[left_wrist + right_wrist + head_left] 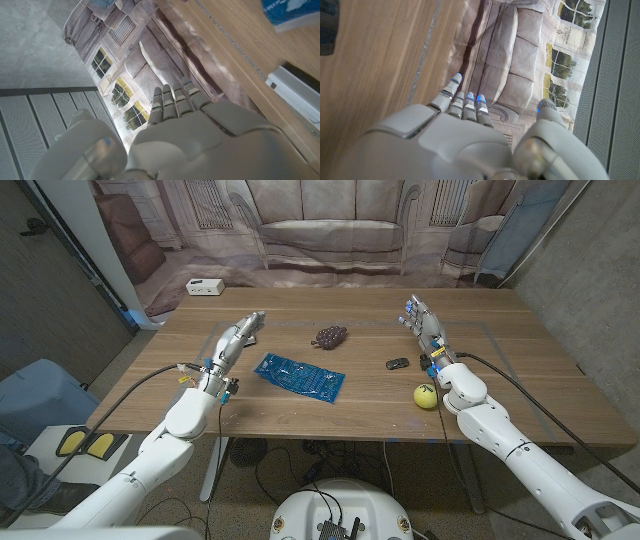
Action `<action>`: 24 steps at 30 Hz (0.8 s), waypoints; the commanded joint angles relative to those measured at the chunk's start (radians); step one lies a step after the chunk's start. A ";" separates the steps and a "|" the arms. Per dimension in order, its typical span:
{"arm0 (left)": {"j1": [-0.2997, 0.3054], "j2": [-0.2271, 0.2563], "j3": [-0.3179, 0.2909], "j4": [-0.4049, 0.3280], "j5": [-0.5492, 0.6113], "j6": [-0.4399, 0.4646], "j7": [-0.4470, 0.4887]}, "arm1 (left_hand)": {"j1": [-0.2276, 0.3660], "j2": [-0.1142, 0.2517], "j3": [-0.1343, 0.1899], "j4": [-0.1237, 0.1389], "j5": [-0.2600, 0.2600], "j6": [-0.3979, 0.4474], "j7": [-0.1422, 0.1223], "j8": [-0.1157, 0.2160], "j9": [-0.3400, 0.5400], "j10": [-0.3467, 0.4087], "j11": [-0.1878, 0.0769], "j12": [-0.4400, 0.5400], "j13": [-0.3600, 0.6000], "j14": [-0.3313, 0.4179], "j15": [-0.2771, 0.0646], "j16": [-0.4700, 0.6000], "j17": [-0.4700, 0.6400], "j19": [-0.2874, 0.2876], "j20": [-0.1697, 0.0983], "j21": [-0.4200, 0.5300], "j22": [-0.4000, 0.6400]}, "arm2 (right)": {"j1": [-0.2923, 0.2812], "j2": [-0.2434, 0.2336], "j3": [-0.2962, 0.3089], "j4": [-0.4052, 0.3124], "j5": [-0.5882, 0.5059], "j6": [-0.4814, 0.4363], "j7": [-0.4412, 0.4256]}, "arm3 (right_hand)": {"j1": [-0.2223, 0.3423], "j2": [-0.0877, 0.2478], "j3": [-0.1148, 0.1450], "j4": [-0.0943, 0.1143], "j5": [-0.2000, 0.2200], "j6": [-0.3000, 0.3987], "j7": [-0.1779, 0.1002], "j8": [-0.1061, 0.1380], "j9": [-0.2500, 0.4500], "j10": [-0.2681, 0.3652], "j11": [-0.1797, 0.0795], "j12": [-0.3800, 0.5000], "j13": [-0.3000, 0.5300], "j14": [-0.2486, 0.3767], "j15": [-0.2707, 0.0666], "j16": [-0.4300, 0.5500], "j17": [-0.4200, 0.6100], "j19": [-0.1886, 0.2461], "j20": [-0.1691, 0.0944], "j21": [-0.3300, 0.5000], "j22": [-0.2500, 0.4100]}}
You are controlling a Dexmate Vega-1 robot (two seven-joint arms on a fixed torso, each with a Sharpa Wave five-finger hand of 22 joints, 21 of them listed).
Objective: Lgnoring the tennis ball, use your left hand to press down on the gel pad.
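Observation:
A blue gel pad point(299, 376) lies flat near the middle of the wooden table point(360, 415); one corner of the gel pad point(295, 11) shows in the left wrist view. My left hand point(236, 340) hangs above the table to the left of the pad, fingers stretched out and close together, holding nothing. The left hand point(200, 135) shows from the back, fingers straight. A yellow-green tennis ball point(427, 396) sits on the right side, close to my right forearm. My right hand point(424, 326) stands beyond the ball, fingers extended and empty; the right hand point(465, 135) looks the same.
A dark bunch of grapes point(331, 336) lies behind the pad. A small black object point(398, 364) sits between the pad and my right hand. A white box point(204, 286) stands at the far left corner; the white box point(295, 95) is by the table edge.

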 commanded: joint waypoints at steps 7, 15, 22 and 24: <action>0.010 -0.040 -0.014 -0.006 0.270 -0.053 0.193 | 0.039 0.020 0.014 -0.021 -0.008 0.074 -0.009 0.009 0.006 0.073 -0.015 0.001 0.005 0.063 -0.013 0.006 0.004 0.052 0.008 0.004 0.002 | -0.026 -0.015 0.013 -0.035 -0.006 -0.001 -0.021 | 0.000 0.004 -0.006 -0.003 -0.001 0.009 0.001 0.000 0.004 0.010 0.000 -0.004 0.002 0.002 0.006 0.004 0.003 0.004 0.002 -0.004 0.001; 0.039 -0.023 -0.021 -0.060 0.363 -0.004 0.238 | 0.045 0.024 0.017 -0.025 -0.010 0.079 -0.010 0.007 0.006 0.080 -0.014 -0.001 0.005 0.069 -0.015 0.004 0.003 0.057 0.009 0.003 0.002 | -0.024 -0.016 0.011 -0.040 -0.008 -0.005 -0.018 | -0.001 0.004 -0.007 -0.003 -0.001 0.010 0.000 0.000 0.004 0.010 0.001 -0.005 0.002 0.003 0.005 0.004 0.003 0.004 0.002 -0.004 0.002; 0.063 0.008 -0.020 -0.113 0.411 0.042 0.248 | 0.050 0.026 0.019 -0.028 -0.011 0.080 -0.009 0.004 0.007 0.079 -0.017 -0.005 0.005 0.069 -0.014 0.001 0.003 0.058 0.010 0.000 0.002 | -0.030 -0.015 0.013 -0.049 -0.006 -0.008 -0.024 | -0.001 0.005 -0.007 -0.004 -0.001 0.010 -0.001 0.000 0.004 0.011 0.000 -0.005 0.003 0.003 0.005 0.003 0.003 0.004 0.002 -0.004 0.002; 0.072 0.015 -0.021 -0.129 0.425 0.055 0.254 | 0.050 0.026 0.019 -0.028 -0.011 0.079 -0.007 0.003 0.007 0.079 -0.015 -0.006 0.005 0.069 -0.014 0.000 0.003 0.058 0.010 0.000 0.002 | -0.033 -0.017 0.012 -0.050 -0.008 -0.007 -0.023 | -0.001 0.005 -0.008 -0.004 -0.001 0.010 -0.001 0.000 0.004 0.012 0.001 -0.005 0.003 0.004 0.005 0.003 0.003 0.004 0.002 -0.004 0.002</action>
